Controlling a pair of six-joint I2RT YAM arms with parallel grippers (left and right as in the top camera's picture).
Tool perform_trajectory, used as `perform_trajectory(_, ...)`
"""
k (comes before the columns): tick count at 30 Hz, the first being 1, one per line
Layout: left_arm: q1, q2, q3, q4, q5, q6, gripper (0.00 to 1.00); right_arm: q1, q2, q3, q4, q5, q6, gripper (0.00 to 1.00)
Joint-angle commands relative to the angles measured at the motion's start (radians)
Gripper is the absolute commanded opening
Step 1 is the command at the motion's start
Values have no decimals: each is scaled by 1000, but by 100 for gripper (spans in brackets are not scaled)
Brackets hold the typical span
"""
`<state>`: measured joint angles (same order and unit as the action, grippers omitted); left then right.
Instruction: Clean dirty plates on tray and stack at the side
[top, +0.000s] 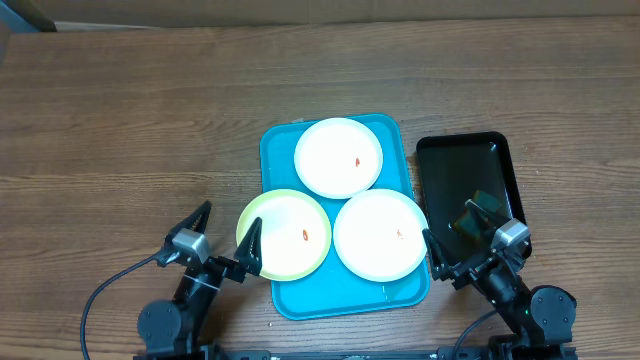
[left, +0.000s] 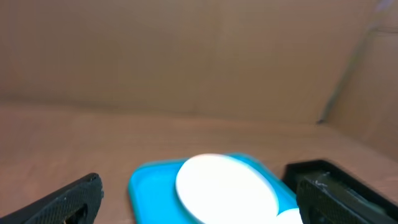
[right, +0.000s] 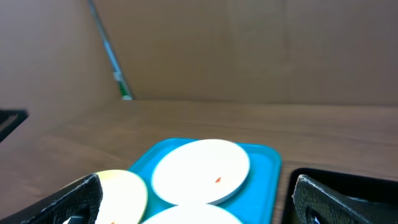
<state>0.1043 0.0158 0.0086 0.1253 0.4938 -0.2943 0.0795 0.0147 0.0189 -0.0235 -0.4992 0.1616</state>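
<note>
The turquoise tray (top: 276, 150) lies mid-table with three plates on it. A white plate (top: 338, 157) with a red speck sits at the back. A pale yellow-green plate (top: 283, 234) with a speck overhangs the tray's left rim. A second white plate (top: 380, 235) sits front right. My left gripper (top: 226, 228) is open and empty at the front left, one finger over the yellow-green plate's edge. My right gripper (top: 448, 230) is open and empty at the front right. The tray (right: 261, 171) and back plate (right: 200, 170) show ahead in the right wrist view, and the same plate (left: 225, 186) in the left wrist view.
A smaller black tray (top: 468, 180) lies right of the turquoise tray, with a dark greenish object (top: 480, 218) at its near end. Bare wooden tabletop (top: 130, 130) spreads left and behind. A brown cardboard wall (right: 249, 50) stands at the far edge.
</note>
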Motion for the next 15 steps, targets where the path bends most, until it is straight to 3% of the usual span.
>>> perform_trajectory(1,-7,-3,32,67,103,-16,100,5,-11,53,1,-71,49,100)
perform_trajectory(4,-7,9,129,40,103,-8,100,5,5,161,-66,-63,49,100)
perform_trajectory(8,-7,98,313,-107,113,3,100,4,117,370,-257,-16,48,100)
perform_trajectory(15,-7,492,769,-515,198,3,100,5,519,855,-643,40,47,100)
